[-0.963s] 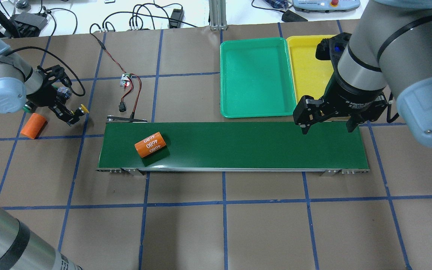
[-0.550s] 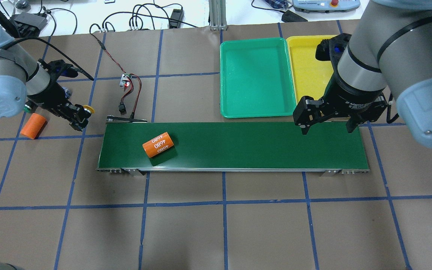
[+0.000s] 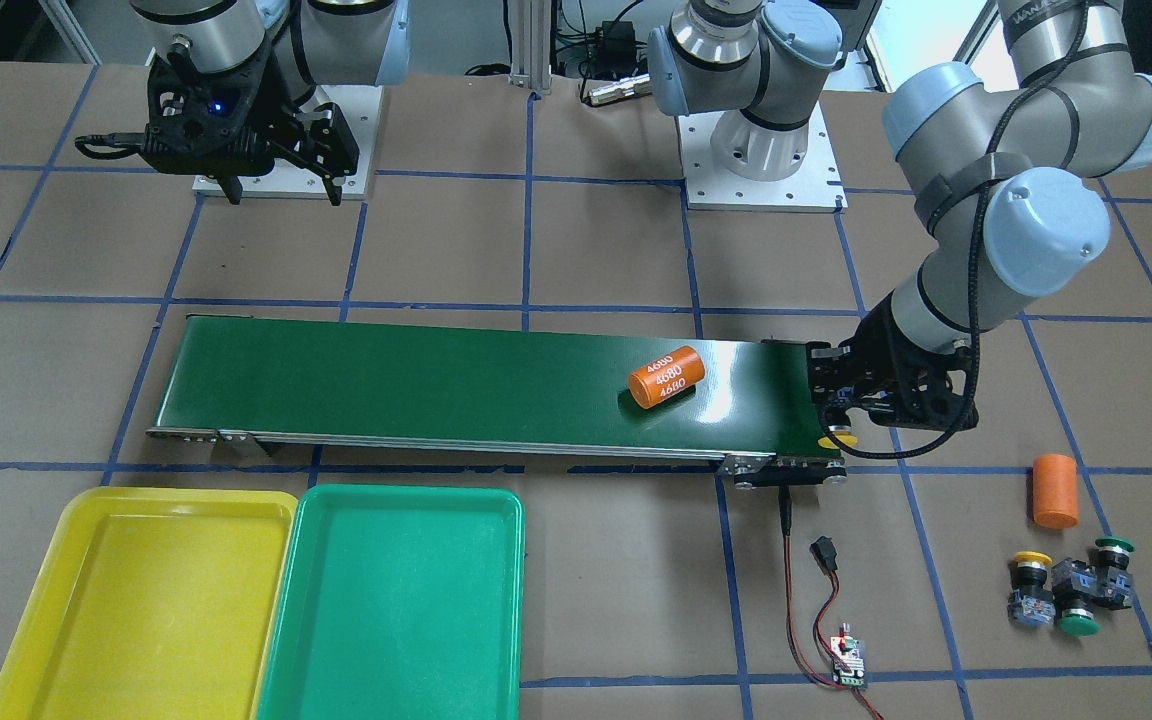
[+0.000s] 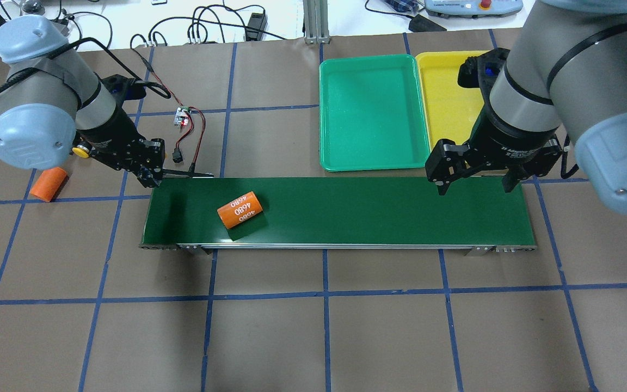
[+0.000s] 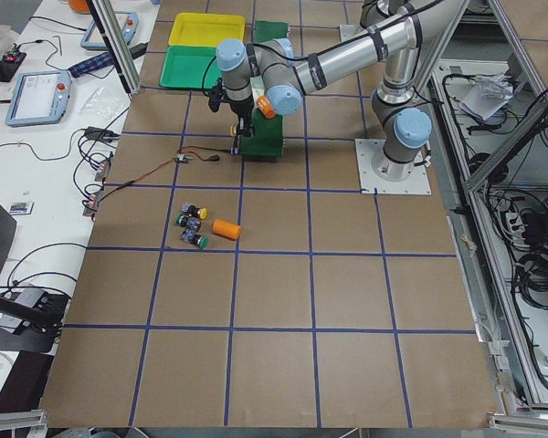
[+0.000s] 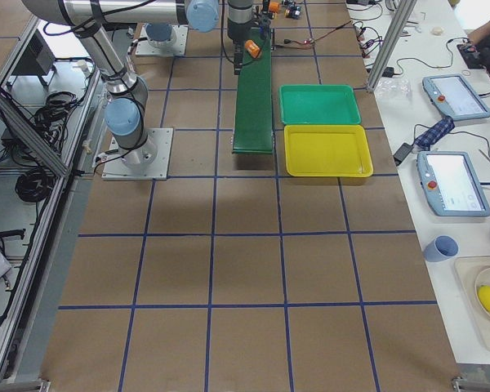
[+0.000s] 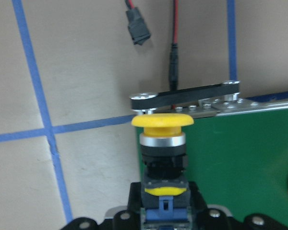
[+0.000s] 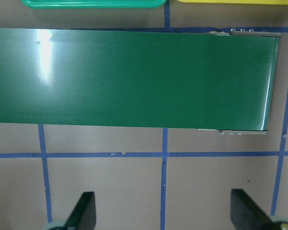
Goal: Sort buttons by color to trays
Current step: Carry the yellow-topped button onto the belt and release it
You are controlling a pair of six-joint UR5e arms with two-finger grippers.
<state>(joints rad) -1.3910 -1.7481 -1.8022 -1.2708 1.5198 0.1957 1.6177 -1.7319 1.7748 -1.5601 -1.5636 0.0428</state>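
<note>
My left gripper (image 4: 149, 170) is shut on a yellow button (image 7: 162, 143) and holds it over the left end of the dark-green conveyor belt (image 4: 346, 209); its yellow cap (image 3: 839, 438) points off the belt's corner. Three more buttons, one yellow (image 3: 1029, 580) and two green (image 3: 1114, 570), lie in a cluster on the table beyond that end. My right gripper (image 4: 474, 182) is open and empty, hanging above the belt's right end, with both fingertips (image 8: 84, 211) showing wide apart. The green tray (image 4: 370, 111) and the yellow tray (image 4: 447, 103) stand side by side behind the belt, with nothing in them.
An orange cylinder marked 4680 (image 4: 240, 209) lies on the belt near its left end. A second orange cylinder (image 4: 48, 183) lies on the table beside the button cluster. A small circuit board (image 4: 183, 117) with red and black wires sits behind the belt's left end.
My left gripper has carried the yellow button to the right, from the table to the belt's left end. The orange cylinder on the belt has moved right. The right arm has not moved.
</note>
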